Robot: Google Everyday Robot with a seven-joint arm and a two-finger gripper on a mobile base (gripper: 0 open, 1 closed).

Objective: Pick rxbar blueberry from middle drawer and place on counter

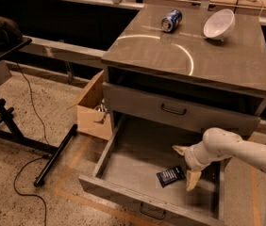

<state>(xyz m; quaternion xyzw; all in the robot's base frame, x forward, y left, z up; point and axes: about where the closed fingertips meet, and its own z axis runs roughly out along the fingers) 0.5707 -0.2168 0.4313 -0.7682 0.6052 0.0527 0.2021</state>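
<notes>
The middle drawer (123, 166) stands pulled well out from the cabinet, so its flat floor is reachable from above. The rxbar blueberry (170, 175) lies flat on that floor, toward the front right and slightly askew to the drawer walls.

The gripper (182, 168) hangs low inside the drawer at the end of the pale arm (236, 149), which reaches in from the right. Its fingers (192, 180) are spread wide and hold nothing. One points toward the back of the drawer, while the other sits just beside the bar's right end. The bar is next to the gap rather than inside it, so this reads as an approach to a grasp that is not yet lined up.

Above, the counter surface (189, 60) carries a blue soda can (171, 20) and a white bowl (219, 23) near its back edge. Its front half is bare, a likely place to set the bar down.
</notes>
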